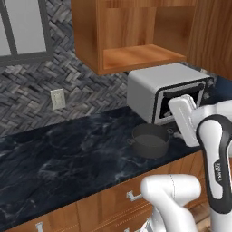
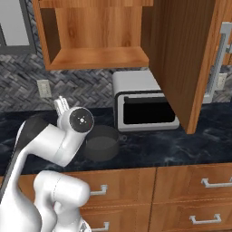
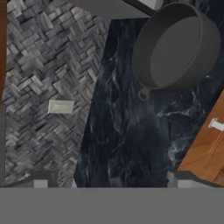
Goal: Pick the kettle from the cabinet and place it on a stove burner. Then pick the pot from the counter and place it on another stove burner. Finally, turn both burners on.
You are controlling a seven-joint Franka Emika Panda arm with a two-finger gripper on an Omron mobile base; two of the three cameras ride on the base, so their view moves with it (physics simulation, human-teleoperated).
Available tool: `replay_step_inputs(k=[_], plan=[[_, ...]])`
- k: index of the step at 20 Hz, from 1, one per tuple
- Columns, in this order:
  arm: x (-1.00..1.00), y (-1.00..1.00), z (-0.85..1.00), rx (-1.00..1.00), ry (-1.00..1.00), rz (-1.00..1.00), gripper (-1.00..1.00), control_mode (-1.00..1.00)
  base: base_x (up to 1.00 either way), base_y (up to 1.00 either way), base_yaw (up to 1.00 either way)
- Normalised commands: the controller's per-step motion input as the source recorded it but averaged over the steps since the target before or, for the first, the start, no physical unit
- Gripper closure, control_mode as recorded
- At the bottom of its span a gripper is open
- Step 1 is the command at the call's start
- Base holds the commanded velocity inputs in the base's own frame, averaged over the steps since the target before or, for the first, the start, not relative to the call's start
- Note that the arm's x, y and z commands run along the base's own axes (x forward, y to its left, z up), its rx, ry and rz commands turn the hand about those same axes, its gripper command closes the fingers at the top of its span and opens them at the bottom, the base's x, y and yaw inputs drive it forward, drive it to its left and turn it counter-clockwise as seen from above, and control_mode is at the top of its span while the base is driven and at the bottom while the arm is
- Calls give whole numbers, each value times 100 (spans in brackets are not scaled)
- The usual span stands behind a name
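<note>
The pot [image 1: 149, 140] is wide, low, dark grey and lidless. It stands on the black marble counter [image 1: 68, 158] in front of a toaster oven. In the right base view, the pot [image 2: 102, 143] sits just right of my wrist [image 2: 80, 120]. My gripper [image 3: 109, 183] hangs open above the counter [image 3: 127, 131], its fingertips [image 3: 41, 181] wide apart with nothing between them. The pot [image 3: 179, 48] lies ahead of it at the upper right, apart from the fingers. The wooden cabinet [image 1: 136, 54] has a bare shelf niche [image 2: 97, 56]. The kettle and the stove burners are out of view.
A white-and-silver toaster oven [image 1: 163, 90] stands behind the pot against the herringbone wall. An open cabinet door [image 2: 181, 59] hangs over it. A wall outlet [image 3: 61, 106] is on the backsplash. Brown drawers [image 2: 181, 186] with silver handles run below the counter edge.
</note>
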Motion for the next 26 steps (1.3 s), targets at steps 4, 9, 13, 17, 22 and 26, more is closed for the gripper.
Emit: replay_step_inputs(k=[4, 9, 13, 17, 22, 26], plan=[[12, 0, -25, -8, 13, -2, -100, -100, 0, 0, 0], [11, -11, -17, -4, 15, 0, -100, -100, 0, 0, 0], [4, -28, -11, 0, 13, 0, -100, -100, 0, 0, 0], [4, -23, -26, 0, 13, 0, -100, -100, 0, 0, 0], [5, -16, -32, -5, 10, 0, -100, -100, 0, 0, 0], [9, -11, -31, -6, 7, -1, -100, -100, 0, 0, 0]])
